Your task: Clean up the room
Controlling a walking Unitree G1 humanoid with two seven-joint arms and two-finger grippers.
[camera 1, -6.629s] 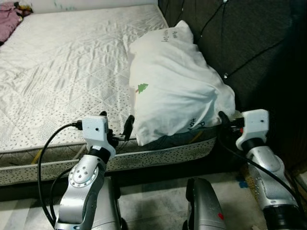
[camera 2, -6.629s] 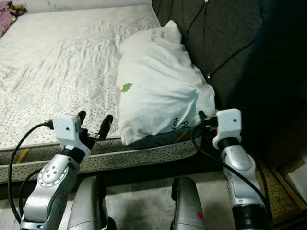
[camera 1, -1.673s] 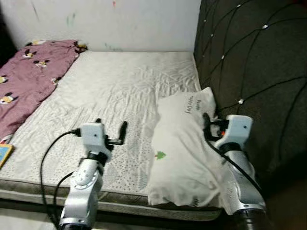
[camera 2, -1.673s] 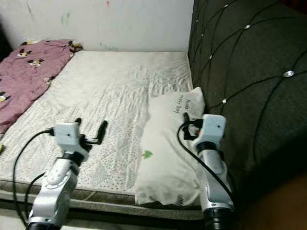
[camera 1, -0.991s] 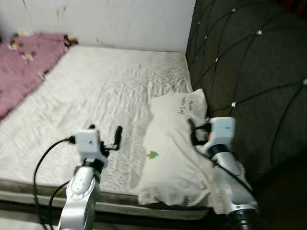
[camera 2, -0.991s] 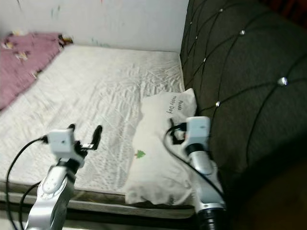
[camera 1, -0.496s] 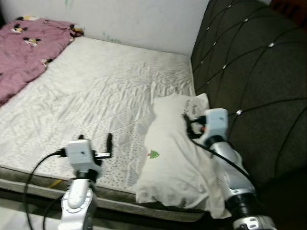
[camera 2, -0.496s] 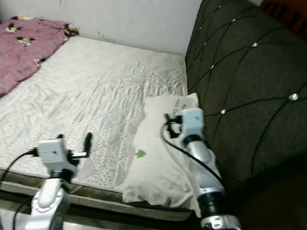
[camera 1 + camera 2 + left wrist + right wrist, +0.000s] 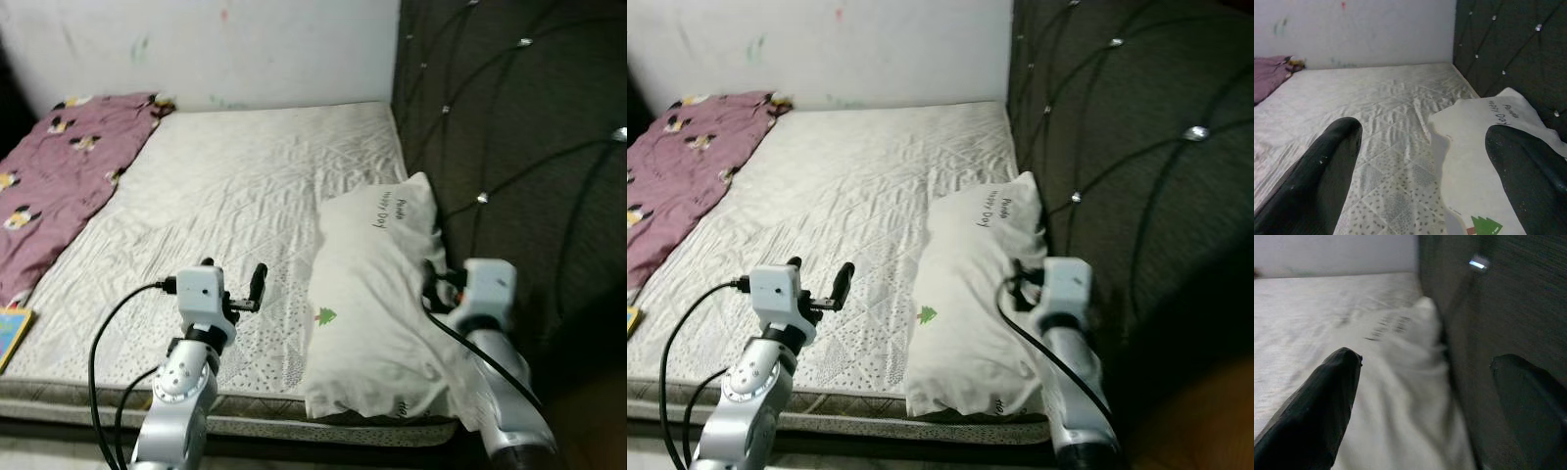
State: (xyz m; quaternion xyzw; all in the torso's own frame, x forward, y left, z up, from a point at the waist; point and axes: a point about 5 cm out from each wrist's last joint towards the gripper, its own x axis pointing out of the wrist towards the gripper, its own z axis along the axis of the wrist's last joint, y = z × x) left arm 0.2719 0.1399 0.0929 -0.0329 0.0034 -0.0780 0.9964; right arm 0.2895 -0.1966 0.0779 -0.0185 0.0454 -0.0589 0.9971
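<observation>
A white pillow (image 9: pixel 372 284) with a small green tree print lies on the white quilted mattress (image 9: pixel 225 186), its long side against the dark tufted headboard (image 9: pixel 509 137). My right gripper (image 9: pixel 434 286) hangs open at the pillow's headboard side. In the right wrist view its fingers (image 9: pixel 1317 401) straddle the pillow (image 9: pixel 1396 396) and the headboard edge, holding nothing. My left gripper (image 9: pixel 233 274) is open above the mattress, left of the pillow and apart from it. The left wrist view shows the pillow (image 9: pixel 1484 147) beside one of its fingers (image 9: pixel 1322 176).
A purple blanket (image 9: pixel 59 186) with a cartoon print lies along the mattress's far left side. A blue and yellow flat item (image 9: pixel 10 331) sits at the bed's near left corner. A white wall (image 9: pixel 216 49) runs behind the bed.
The camera has swung, so the whole scene has shifted. My right gripper has come back from the pillow's printed end and risen along its headboard side. The pillow lies where it was.
</observation>
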